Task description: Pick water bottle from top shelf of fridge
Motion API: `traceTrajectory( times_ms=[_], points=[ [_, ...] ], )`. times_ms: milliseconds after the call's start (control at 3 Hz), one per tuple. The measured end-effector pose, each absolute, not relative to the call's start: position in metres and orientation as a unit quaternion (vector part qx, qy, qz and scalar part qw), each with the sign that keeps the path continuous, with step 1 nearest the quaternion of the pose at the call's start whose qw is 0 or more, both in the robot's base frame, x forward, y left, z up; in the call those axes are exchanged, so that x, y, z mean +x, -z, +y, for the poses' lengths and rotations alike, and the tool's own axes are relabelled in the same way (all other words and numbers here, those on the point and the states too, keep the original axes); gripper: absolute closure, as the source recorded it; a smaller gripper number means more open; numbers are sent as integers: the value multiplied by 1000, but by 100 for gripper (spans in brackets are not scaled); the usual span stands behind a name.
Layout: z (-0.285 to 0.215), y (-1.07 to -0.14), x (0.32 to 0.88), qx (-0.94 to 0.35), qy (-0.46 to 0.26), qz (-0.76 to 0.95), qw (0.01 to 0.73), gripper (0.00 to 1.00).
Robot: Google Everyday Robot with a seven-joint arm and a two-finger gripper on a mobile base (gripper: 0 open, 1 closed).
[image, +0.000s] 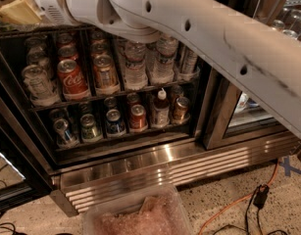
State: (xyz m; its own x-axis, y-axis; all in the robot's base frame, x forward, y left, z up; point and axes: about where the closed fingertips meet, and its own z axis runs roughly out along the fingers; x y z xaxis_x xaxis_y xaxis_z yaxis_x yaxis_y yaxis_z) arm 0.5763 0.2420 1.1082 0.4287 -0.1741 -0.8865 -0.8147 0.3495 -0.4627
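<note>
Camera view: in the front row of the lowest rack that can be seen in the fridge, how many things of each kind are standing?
Cans: 5
White-capped bottle: 1
Total: 6
The claw is only partly in view, top left; the white arm shows, crossing the top of the picture.

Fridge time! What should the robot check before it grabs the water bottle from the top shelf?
1. The fridge is open: ok, no glass covers the cans.
2. The top shelf is in view: not ok, the arm covers most of it.
3. The water bottle is spotted there: cannot tell; clear bottles stand one rack lower.
4. The gripper is ready: cannot tell, it is only partly in view, top left.
5. The floor is free: not ok, a plastic tub and an orange cable lie by the fridge.
</note>
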Motion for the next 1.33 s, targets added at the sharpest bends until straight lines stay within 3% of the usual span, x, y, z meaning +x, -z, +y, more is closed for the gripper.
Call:
traceTrajectory(
  times_ms=[333,1333],
  points=[
    [212,-1098,589,-513,-255,508,643,100],
    [211,-1083,571,-535,-268,515,614,100]
  ],
)
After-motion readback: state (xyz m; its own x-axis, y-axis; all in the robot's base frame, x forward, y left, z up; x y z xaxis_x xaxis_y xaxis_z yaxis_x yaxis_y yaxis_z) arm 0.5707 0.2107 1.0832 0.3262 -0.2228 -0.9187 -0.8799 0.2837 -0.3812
